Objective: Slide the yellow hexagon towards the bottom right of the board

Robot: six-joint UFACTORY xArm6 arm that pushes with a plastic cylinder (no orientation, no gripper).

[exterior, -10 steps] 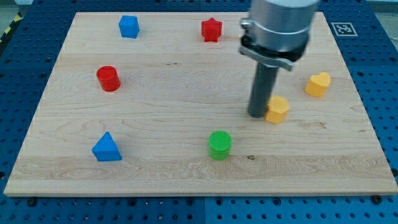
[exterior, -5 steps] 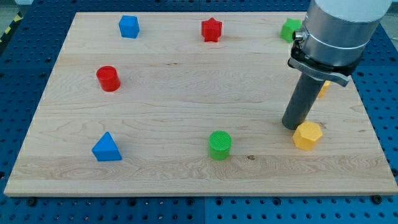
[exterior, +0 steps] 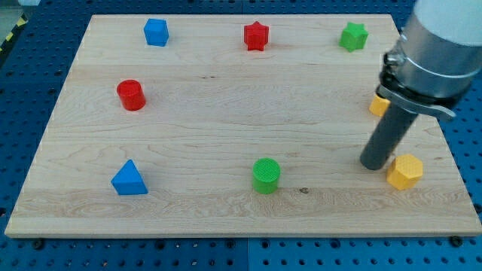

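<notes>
The yellow hexagon [exterior: 404, 172] lies near the board's right edge, in the lower right part. My tip [exterior: 374, 165] rests on the board just to the hexagon's left and slightly above it, close to or touching its side. The dark rod rises from the tip up to the grey arm body at the view's top right.
A second yellow block [exterior: 377, 104] is partly hidden behind the rod. A green cylinder [exterior: 266, 175] sits at bottom centre, a blue triangle [exterior: 129, 179] at lower left, a red cylinder [exterior: 131, 95] at left. A blue block [exterior: 156, 31], red star [exterior: 256, 35] and green block [exterior: 352, 36] line the top.
The tip and the yellow hexagon have both moved to the right and downward across the board, from right of centre to near the right edge. The green block at top right has come into view.
</notes>
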